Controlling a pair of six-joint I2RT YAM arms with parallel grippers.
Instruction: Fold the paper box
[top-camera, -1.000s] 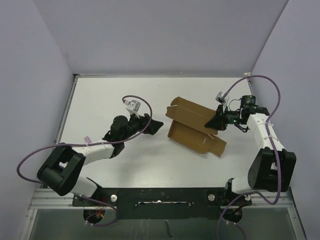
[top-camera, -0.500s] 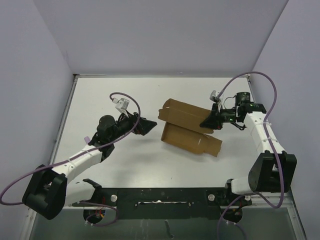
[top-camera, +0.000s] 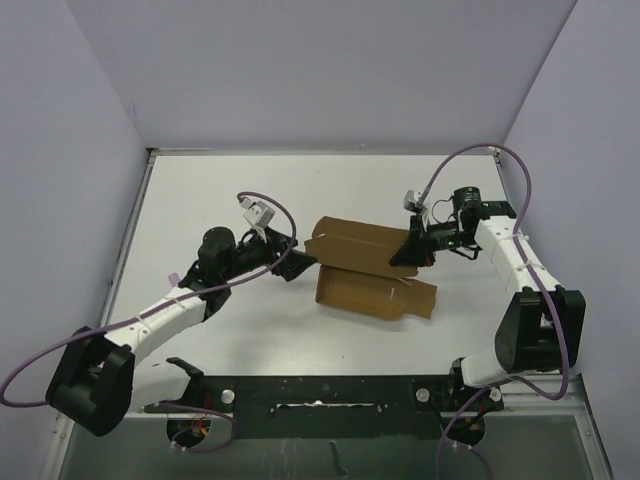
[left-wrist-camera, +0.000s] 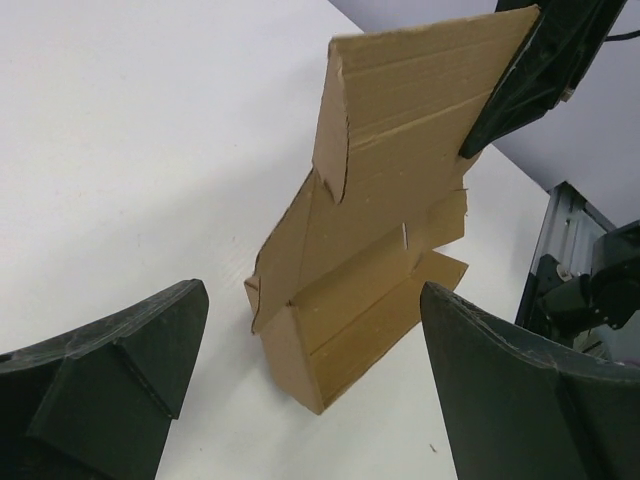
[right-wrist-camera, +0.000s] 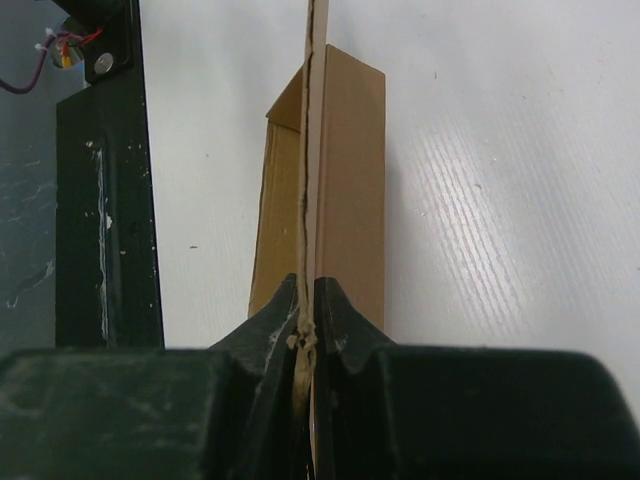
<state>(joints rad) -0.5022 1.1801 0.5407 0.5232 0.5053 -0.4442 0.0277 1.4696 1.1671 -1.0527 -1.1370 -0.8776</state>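
The paper box (top-camera: 366, 272) is a brown cardboard piece, partly folded, lying mid-table with one panel raised. My right gripper (top-camera: 408, 252) is shut on the edge of that raised panel at the box's right end. In the right wrist view the thin cardboard edge (right-wrist-camera: 344, 170) runs straight up from the clamped right gripper (right-wrist-camera: 308, 312). My left gripper (top-camera: 298, 263) is open just left of the box, not touching it. In the left wrist view the box (left-wrist-camera: 372, 250) stands ahead of the wide-apart fingers (left-wrist-camera: 515, 385), and the left gripper (left-wrist-camera: 312, 395) holds nothing.
A black mounting rail (top-camera: 320, 390) runs along the table's near edge and shows in the right wrist view (right-wrist-camera: 98, 200). Purple cables loop over both arms. Lilac walls (top-camera: 60, 150) close in the white table (top-camera: 200, 190) on three sides.
The right gripper has dragged the box leftward and turned it flatter across the table. The left arm drew back and rose a little, and its open gripper now sits close to the box's left end.
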